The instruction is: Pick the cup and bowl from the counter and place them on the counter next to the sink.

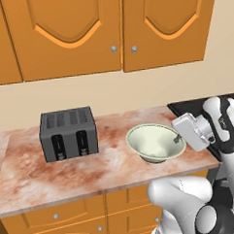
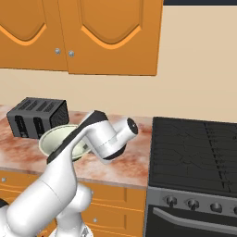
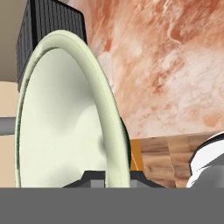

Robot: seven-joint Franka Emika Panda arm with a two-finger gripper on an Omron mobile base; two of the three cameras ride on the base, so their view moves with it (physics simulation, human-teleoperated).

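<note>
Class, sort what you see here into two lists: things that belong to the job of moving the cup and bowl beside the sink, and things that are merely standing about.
Belongs to the job:
- bowl, its rim between the tool's fingers
- counter

Merely standing about:
- toaster
- stove
- wall cabinets
- drawers under the counter
</note>
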